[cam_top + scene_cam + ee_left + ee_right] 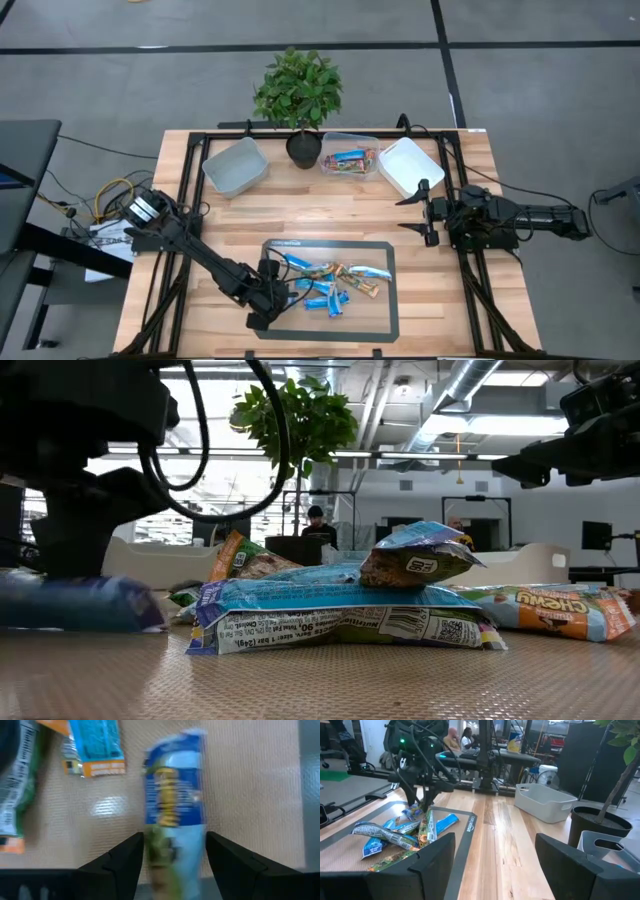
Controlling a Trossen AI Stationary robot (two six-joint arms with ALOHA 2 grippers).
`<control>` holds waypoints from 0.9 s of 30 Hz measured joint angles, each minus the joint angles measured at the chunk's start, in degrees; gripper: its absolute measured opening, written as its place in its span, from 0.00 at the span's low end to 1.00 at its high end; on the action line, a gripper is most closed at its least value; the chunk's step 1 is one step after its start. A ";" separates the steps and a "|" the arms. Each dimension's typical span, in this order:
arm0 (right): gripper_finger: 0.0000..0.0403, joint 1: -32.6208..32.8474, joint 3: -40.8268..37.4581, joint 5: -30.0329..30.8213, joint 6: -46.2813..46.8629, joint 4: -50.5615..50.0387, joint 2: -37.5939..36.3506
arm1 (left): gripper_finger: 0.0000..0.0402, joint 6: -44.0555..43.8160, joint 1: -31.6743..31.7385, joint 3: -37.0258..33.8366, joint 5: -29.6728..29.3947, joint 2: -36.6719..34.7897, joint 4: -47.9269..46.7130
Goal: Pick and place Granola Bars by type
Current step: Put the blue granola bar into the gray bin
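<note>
Left wrist view: left gripper (pixel 172 857) spread open astride a blue bar (pixel 175 805); light, slippery wrapper; pinch mid-length; right gripper (pixel 424 212) open, waiting.

The table (pixel 330 200) at the frame's centre is pale, smooth plank wood. On its lower middle lies a tan mat (pixel 375 305) with a fine woven, matt texture and a dark border. The Granola Bars (pixel 330 283) have glossy, crinkled foil-like wrappers. Toward the top, the bins (pixel 236 166) look like smooth, matt plastic; the plant pot (pixel 303 148) is dark and matt.
</note>
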 joint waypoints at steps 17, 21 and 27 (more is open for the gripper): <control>0.67 -0.02 -0.01 0.00 0.00 -0.04 0.00 | 0.52 -2.28 -0.21 0.00 -0.31 0.43 0.45; 0.67 -0.02 0.00 0.00 0.00 -0.04 0.00 | 0.52 -2.28 -0.21 0.00 -0.28 0.45 0.55; 0.67 -0.02 -0.01 0.00 0.00 -0.04 0.00 | 0.45 -2.09 -0.15 0.15 0.80 0.41 0.55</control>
